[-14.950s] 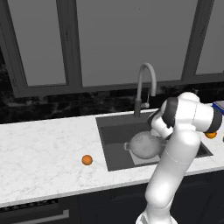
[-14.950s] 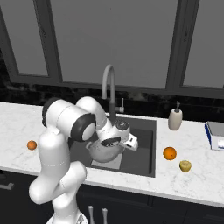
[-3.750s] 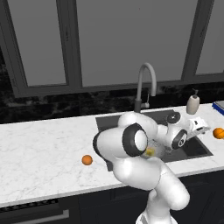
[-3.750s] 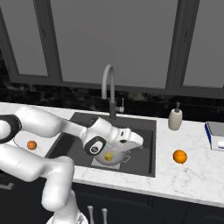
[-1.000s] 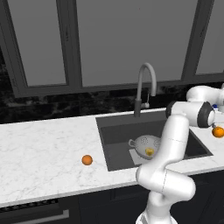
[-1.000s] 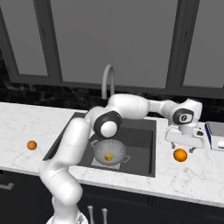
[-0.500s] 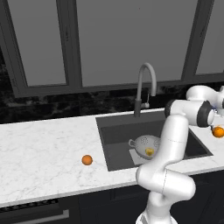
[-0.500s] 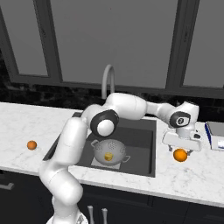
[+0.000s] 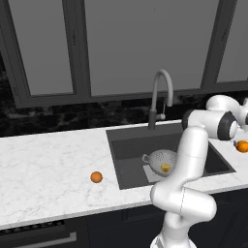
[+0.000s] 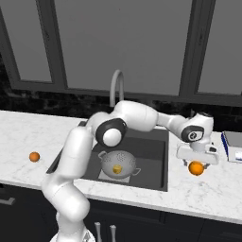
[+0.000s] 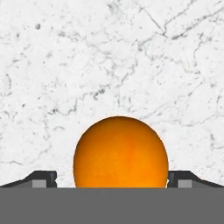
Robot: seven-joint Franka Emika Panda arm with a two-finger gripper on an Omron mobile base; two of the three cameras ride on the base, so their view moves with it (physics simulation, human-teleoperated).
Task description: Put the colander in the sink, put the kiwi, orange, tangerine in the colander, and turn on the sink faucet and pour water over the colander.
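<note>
While gripper (image 10: 196, 163) wide apart: two orange fruits (image 10: 196, 168), one kiwi (image 10: 116, 169), one colander (image 10: 118, 164).

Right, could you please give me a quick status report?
Gripper open, straddling an orange fruit on the counter. Kiwi in colander, in sink. Nothing in the way.

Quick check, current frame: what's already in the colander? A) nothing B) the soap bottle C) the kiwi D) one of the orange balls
C: the colander sits in the sink with the small yellowish kiwi inside, while one orange fruit lies on the counter right of the sink under the open gripper and the other orange fruit lies on the counter to its left.
</note>
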